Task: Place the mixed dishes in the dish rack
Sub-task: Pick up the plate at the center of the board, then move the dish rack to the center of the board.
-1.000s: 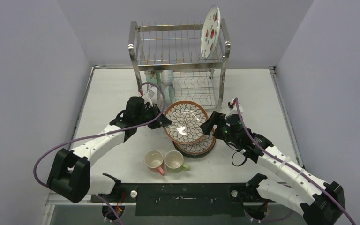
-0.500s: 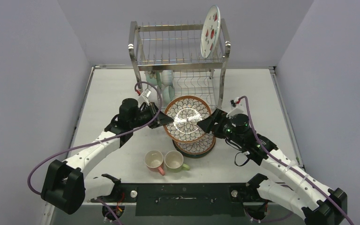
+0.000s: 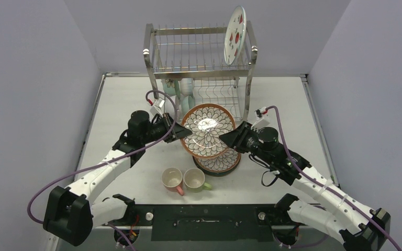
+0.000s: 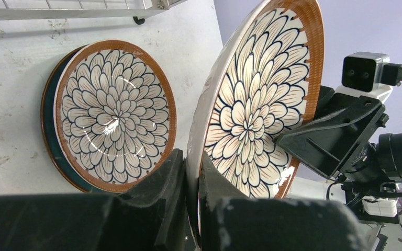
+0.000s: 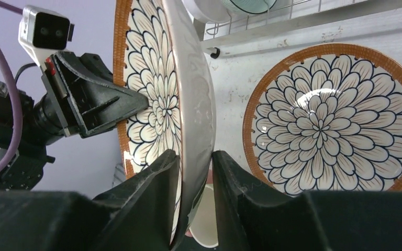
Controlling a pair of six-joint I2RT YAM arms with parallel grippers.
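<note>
A brown-rimmed petal plate (image 3: 208, 130) hangs tilted above the table, between both arms. My left gripper (image 3: 181, 132) is shut on its left rim (image 4: 192, 157). My right gripper (image 3: 229, 137) straddles the opposite rim (image 5: 194, 157), with both fingers still closing on it. A second petal plate (image 3: 221, 161) lies flat on a dark plate below. The pink mug (image 3: 171, 179) and the green mug (image 3: 194, 179) lie near the front. The dish rack (image 3: 199, 73) stands at the back, with a strawberry plate (image 3: 235, 35) upright in its top tier and bowls (image 3: 186, 90) in the lower tier.
The rack's right post (image 3: 249, 78) stands just behind the held plate. Grey walls close in the table (image 3: 120, 104) on the left, right and back. Purple cables trail from both wrists.
The held plate has risen and moved toward the rack. My right gripper came in from the right and is closing its jaws on the plate's rim. The left gripper kept its grip.
</note>
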